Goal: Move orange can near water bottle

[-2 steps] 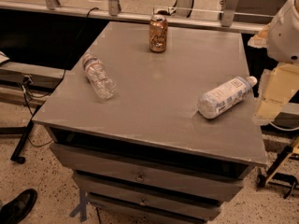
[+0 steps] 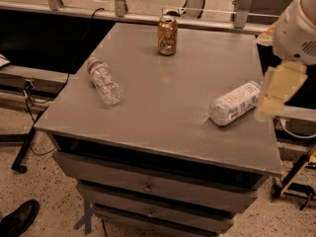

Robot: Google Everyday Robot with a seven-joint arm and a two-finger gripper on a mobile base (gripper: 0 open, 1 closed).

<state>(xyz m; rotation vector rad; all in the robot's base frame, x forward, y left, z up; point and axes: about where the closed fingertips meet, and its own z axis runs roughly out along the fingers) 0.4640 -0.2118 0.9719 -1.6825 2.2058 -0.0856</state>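
The orange can (image 2: 167, 35) stands upright near the far edge of the grey table (image 2: 163, 107), a little left of its middle. The water bottle (image 2: 103, 80), clear and crinkled with a red-and-white band, lies on its side at the table's left. My gripper (image 2: 276, 90) hangs at the table's right edge, far from the can, just right of a white-labelled bottle; the arm's white body is above it.
A larger bottle (image 2: 235, 103) wrapped in a white label lies on its side at the table's right. Drawers sit under the tabletop. Metal rails run behind the table. A black shoe (image 2: 19, 218) shows at the bottom left on the floor.
The view has not shifted; the arm at the right edge sits a little higher and closer in. The can and both bottles have not moved.
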